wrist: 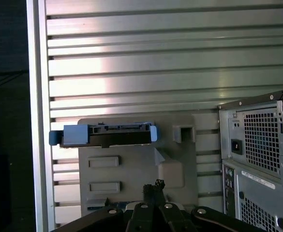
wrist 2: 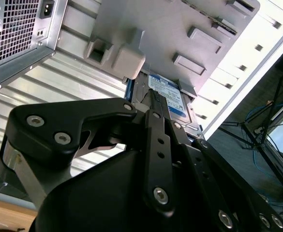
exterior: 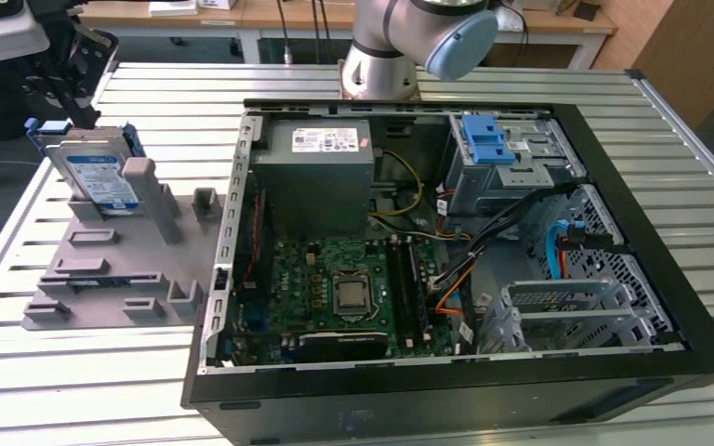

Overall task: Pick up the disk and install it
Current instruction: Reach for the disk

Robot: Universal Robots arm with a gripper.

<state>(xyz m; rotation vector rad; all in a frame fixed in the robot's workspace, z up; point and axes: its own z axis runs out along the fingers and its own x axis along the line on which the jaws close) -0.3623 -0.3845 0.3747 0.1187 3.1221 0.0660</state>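
Now | disk (exterior: 94,177) is standing on edge in grey holder (exterior: 109,279) | claw (wrist: 155,186) is hovering near it, clenched, gripping nothing.

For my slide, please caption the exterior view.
Disk stands on edge in grey holder beside the open computer case.

open computer case (exterior: 456,395) on slatted table (exterior: 85,390) | power supply (exterior: 320,181), drive cage (exterior: 512,163) inside | grey fixture (exterior: 97,279) — exterior view's left
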